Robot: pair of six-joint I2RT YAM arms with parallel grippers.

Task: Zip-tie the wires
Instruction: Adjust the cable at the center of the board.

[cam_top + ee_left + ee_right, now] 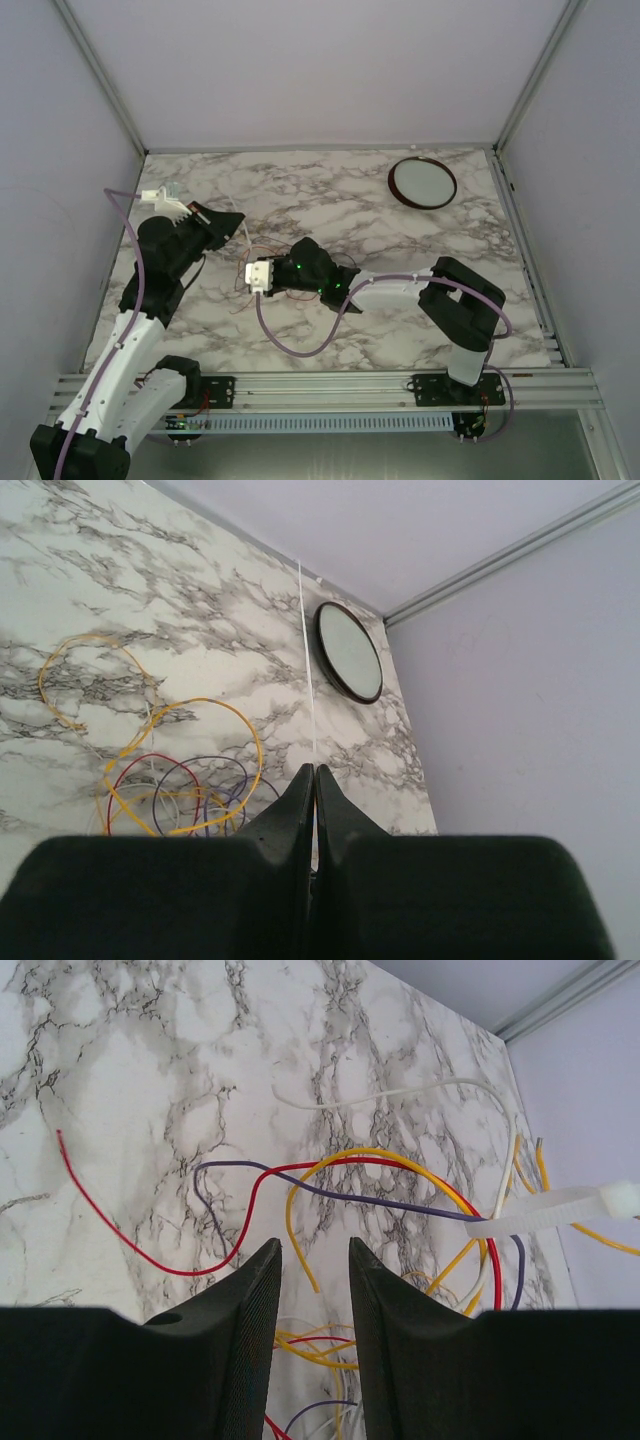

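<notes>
The wires point(330, 1165) hang in loose red, yellow, purple and white loops above the marble table point(330, 190), and they also show in the left wrist view as wires point(185, 775). A white zip tie point(540, 1210) wraps round several of them at the right. My right gripper point(312, 1250) hangs just above the loops, open, with a yellow wire end beyond the gap and nothing gripped. My left gripper point(313, 770) is shut on the zip tie's thin tail point(309, 660), which runs straight out from its tips. From above, the left gripper point(232, 222) sits left of the right wrist.
A dark-rimmed round white dish point(421, 182) lies at the far right of the table, also seen as the dish point(350, 652) in the left wrist view. Lilac walls and metal rails enclose the table. The right arm's lilac cable point(300, 345) loops over the near side.
</notes>
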